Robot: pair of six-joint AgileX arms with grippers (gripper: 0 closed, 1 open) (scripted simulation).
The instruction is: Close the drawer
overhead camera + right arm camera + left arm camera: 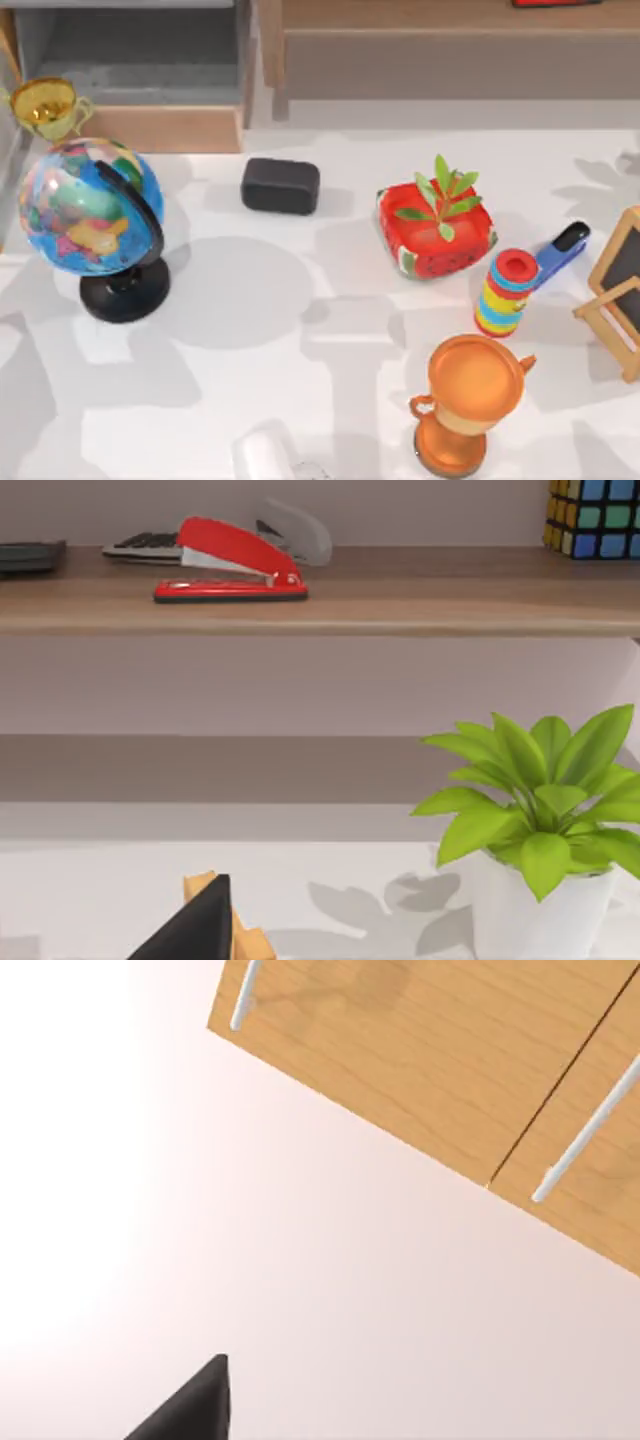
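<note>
The drawer (165, 128) is at the table's back left in the top view. It stands pulled out, with its light tan front panel facing the table and its grey inside showing behind the panel. A dark tip of my left gripper (195, 1410) shows in the left wrist view, below wooden panels (420, 1050) with white bar handles. A dark tip of my right gripper (195, 925) shows in the right wrist view, facing a long brown shelf (320, 600).
A gold cup (45, 105) and a globe (90, 215) stand before the drawer's left end. A black box (280, 185), a red plant pot (437, 228), a ring stack (507, 292), an orange trophy (470, 400) and an easel (620, 290) are spread rightward. A red stapler (230, 565) lies on the shelf.
</note>
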